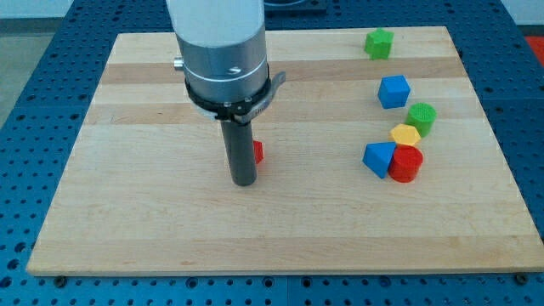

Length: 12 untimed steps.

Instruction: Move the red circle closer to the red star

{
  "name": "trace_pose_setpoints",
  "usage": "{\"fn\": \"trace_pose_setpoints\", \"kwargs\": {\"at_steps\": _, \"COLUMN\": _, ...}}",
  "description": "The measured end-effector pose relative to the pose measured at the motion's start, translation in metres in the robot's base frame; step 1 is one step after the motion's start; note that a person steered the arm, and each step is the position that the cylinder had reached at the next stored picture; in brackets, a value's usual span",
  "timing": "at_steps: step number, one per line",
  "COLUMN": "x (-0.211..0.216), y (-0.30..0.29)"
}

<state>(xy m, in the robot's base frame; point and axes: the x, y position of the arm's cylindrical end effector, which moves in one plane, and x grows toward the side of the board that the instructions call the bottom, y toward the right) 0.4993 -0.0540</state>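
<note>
Sitting (406,164) red circle, far from my tip (244,182)

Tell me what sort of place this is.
Probably a robotics lab bench. A wooden board lies on a blue perforated table, small coloured blocks such as the red circle and blue cube sit on it, and my tip stands beside the mostly hidden red star.

Single camera only, so no overlap with any other view. It sits above and off the near long edge of the wooden board (280,242), angled down and facing across it toward the far edge. Mid distance: all four board corners fit in frame, with blue perforated table (34,51) showing around the board on every side. The arm's upper body is cut by the view's top.
</note>
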Motion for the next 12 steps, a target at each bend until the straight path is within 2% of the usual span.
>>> {"fn": "trace_pose_setpoints", "kwargs": {"at_steps": 2, "x": -0.061, "y": -0.016}}
{"fn": "trace_pose_setpoints", "kwargs": {"at_steps": 3, "x": -0.076, "y": -0.017}}
{"fn": "trace_pose_setpoints", "kwargs": {"at_steps": 4, "x": -0.045, "y": -0.016}}
{"fn": "trace_pose_setpoints", "kwargs": {"at_steps": 5, "x": 0.008, "y": 0.016}}
{"fn": "trace_pose_setpoints", "kwargs": {"at_steps": 7, "x": 0.025, "y": 0.171}}
{"fn": "trace_pose_setpoints", "kwargs": {"at_steps": 8, "x": 0.025, "y": 0.215}}
{"fn": "trace_pose_setpoints", "kwargs": {"at_steps": 9, "x": 0.021, "y": 0.217}}
{"fn": "trace_pose_setpoints", "kwargs": {"at_steps": 10, "x": 0.007, "y": 0.249}}
{"fn": "trace_pose_setpoints", "kwargs": {"at_steps": 12, "x": -0.014, "y": 0.258}}
